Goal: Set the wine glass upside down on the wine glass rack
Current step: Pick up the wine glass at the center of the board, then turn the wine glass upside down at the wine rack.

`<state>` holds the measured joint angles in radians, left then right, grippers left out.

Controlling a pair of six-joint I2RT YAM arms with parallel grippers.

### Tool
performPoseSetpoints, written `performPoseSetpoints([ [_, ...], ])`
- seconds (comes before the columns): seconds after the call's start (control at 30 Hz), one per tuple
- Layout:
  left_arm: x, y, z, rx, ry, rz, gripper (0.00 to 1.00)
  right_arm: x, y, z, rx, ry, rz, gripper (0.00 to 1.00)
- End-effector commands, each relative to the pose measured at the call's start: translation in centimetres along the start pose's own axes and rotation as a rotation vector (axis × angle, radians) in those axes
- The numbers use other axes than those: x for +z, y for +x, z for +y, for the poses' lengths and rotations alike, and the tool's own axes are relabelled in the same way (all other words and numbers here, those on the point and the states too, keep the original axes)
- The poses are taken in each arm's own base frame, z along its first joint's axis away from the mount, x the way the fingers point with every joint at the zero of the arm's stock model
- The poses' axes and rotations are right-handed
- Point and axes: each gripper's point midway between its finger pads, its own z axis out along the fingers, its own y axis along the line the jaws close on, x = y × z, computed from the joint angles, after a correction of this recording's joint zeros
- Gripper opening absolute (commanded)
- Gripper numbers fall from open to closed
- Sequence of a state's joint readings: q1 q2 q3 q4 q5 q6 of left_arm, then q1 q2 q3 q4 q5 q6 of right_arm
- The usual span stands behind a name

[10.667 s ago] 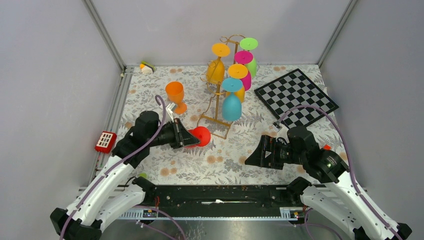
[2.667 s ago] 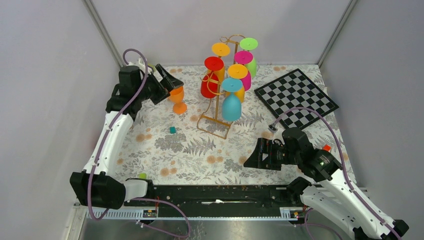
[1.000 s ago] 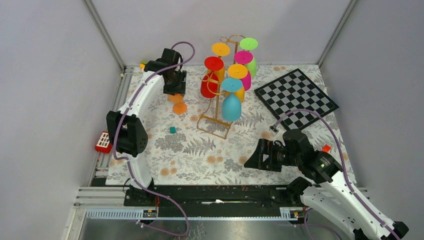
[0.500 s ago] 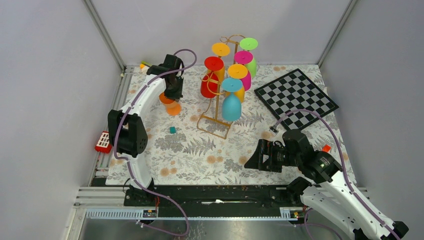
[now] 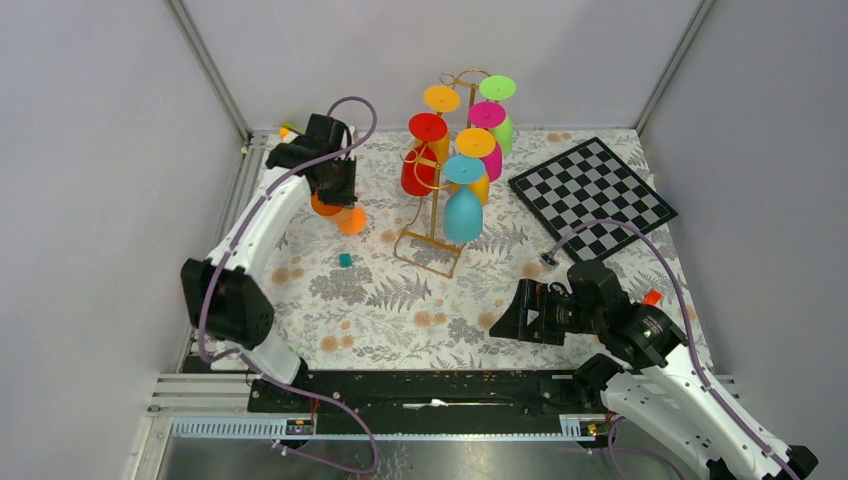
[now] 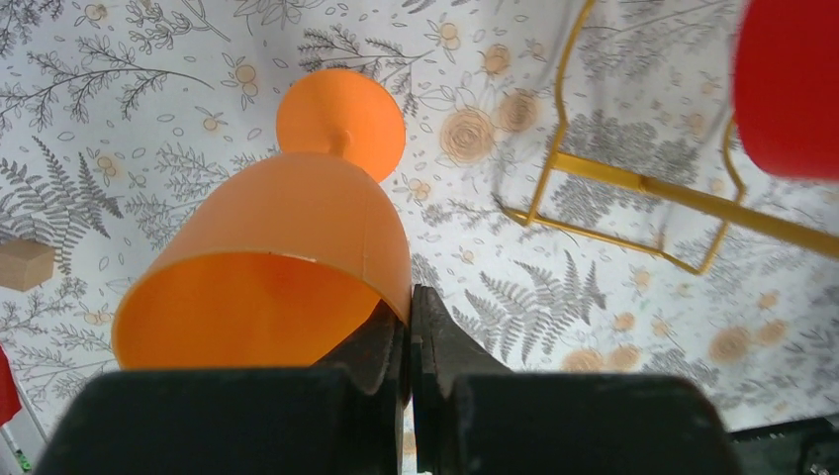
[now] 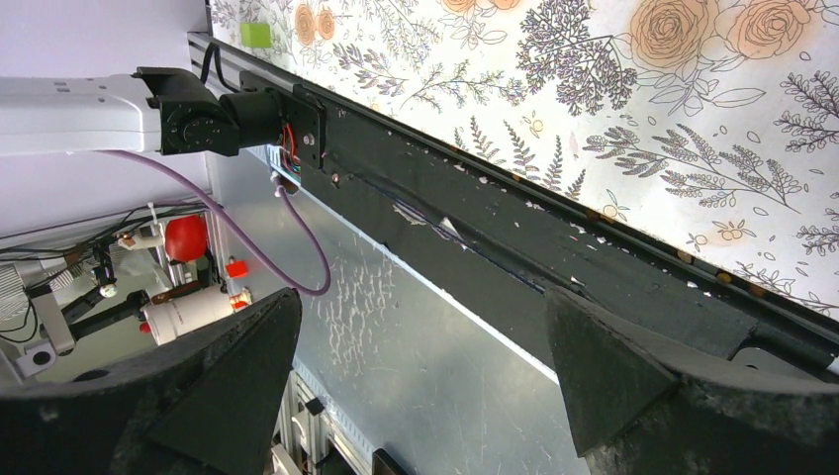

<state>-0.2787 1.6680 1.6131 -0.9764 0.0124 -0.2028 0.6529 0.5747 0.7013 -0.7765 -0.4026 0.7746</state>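
An orange wine glass is off the floral mat, tilted, with its round foot pointing toward the rack. My left gripper is shut on the glass's rim: in the left wrist view one finger is inside the orange bowl, the other outside, and the left gripper pinches the wall. The gold wire wine glass rack stands to the right, its base wire ahead of the glass. My right gripper hovers open and empty at the near right, and in its own view the right gripper is over the table's front rail.
Several coloured glasses hang upside down on the rack, among them a red one and a teal one. A chessboard lies at the far right. A small teal cube sits on the mat and a wooden block lies left.
My left gripper moved well toward the far side and a little down, closed on the orange glass's rim and tipped it. The right arm has stayed put.
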Motion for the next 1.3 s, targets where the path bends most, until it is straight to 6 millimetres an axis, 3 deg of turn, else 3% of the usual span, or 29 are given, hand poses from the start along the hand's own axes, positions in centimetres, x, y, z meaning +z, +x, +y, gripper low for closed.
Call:
performPoseSetpoints([
  [0.0, -4.9, 0.0, -1.5, -0.033, 0.096, -0.117, 0.0, -0.2, -0.4, 0.4, -0.014, -0.007, -0.02, 0.98],
  [0.43, -10.6, 8.3, -3.9, -0.141, 0.307, -0.096, 0.0, -0.5, -0.4, 1.1, 0.006, -0.041, -0.028, 0.98],
  [0.77, -12.9, 14.0, -9.3, -0.191, 0.532, -0.012, 0.0, 0.0, -0.2, 1.2, 0.035, -0.067, -0.02, 0.99],
  [0.9, -14.0, 15.2, -11.2, -0.224, 0.611, -0.016, 0.0, 0.4, 0.1, 1.1, 0.052, -0.08, -0.007, 0.99],
  [1.27, -16.2, 15.9, -15.8, -0.374, 0.871, -0.032, 0.0, 1.2, 1.2, 0.6, 0.087, -0.097, 0.043, 0.96],
])
